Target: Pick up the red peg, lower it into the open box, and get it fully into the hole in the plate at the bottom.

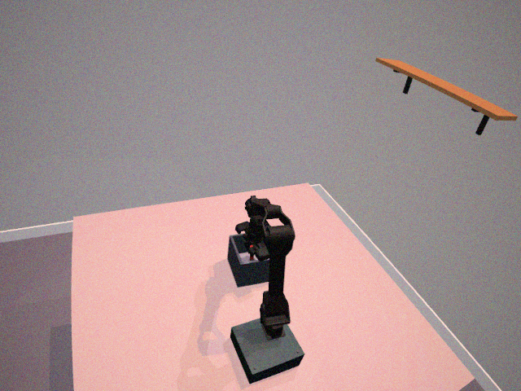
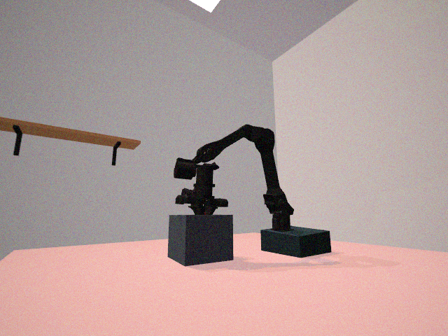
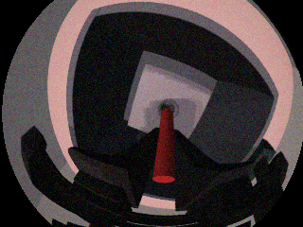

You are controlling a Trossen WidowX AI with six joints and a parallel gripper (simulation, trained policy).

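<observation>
The red peg [image 1: 251,257] [image 3: 165,148] stands roughly upright between the fingers of my gripper [image 1: 251,252] [image 2: 204,213] [image 3: 166,132], which is shut on it. The fingertips are at the open top of the dark box [image 1: 252,274] [image 2: 208,239] [image 3: 70,95], and the front wall hides them partly in the exterior view. The pale plate [image 1: 243,257] [image 3: 148,85] lies at the box bottom. In the wrist view the peg's far end overlaps the near-left part of the plate's dark round hole [image 3: 170,107]. Whether the tip has entered the hole cannot be told.
The box walls surround the peg's lower end. The arm's dark base block [image 1: 267,347] [image 2: 280,241] stands on the pink table [image 1: 138,273] [image 2: 253,299]. A wooden shelf [image 1: 445,87] [image 2: 68,134] is on the wall, away from the arm.
</observation>
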